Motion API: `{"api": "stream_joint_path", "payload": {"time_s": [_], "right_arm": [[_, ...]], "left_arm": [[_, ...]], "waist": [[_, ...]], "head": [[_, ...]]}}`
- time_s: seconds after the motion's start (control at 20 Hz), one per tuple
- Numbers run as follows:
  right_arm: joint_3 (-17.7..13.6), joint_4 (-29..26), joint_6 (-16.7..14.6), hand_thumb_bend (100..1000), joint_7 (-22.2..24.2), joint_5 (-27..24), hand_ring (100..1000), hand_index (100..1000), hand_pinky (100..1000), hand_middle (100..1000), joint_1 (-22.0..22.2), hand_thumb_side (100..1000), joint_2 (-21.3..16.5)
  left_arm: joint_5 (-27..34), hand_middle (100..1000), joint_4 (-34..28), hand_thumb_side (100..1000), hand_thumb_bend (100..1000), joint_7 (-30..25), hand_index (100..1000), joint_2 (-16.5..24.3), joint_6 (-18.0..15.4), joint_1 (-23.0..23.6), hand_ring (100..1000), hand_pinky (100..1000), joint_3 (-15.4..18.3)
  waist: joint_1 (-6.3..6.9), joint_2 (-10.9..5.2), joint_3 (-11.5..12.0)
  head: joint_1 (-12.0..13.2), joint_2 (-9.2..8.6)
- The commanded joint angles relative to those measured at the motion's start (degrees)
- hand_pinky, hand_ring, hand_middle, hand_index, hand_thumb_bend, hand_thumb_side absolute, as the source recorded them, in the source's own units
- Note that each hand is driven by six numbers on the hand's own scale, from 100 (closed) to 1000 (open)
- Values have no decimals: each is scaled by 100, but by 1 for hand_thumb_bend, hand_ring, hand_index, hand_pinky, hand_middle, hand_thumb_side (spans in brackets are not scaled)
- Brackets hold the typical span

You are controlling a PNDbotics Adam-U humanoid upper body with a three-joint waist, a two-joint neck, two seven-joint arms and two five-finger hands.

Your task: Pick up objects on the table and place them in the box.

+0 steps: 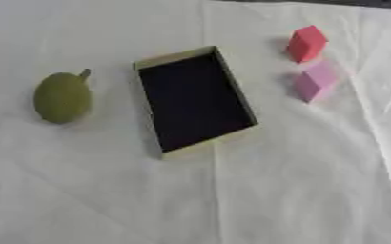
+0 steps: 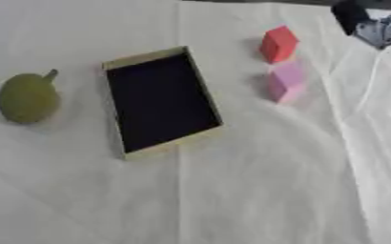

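My right hand hangs at the far corner, its fingers unreadable, so I should drop onto the red block just below-left of it, then carry it left to the empty box.

Dark box mid-table — green pear left, red block, pink block right

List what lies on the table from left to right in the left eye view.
Green pear-shaped fruit → box with a dark inside → red block and pink block, nearly level in that order, red farther back.
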Motion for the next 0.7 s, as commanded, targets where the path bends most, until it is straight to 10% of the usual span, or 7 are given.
{"api": "stream_joint_path", "payload": {"time_s": [0.05, 0.7], "right_arm": [[101, 2, -287, 100, 247, 330, 974, 951, 907, 871, -165, 317, -266], [734, 582, -928, 138, 877, 1303, 998, 955, 931, 887, -436, 558, -293]], "left_arm": [[44, 761, -71, 672, 100, -25, 844, 110, -11, -55, 813, 756, -5], [59, 756, -44, 672, 100, -81, 840, 105, -15, -77, 813, 757, -40]], "waist": [[23, -115, 19], [41, -138, 44]], "head": [[-25, -57], [-33, -45]]}}
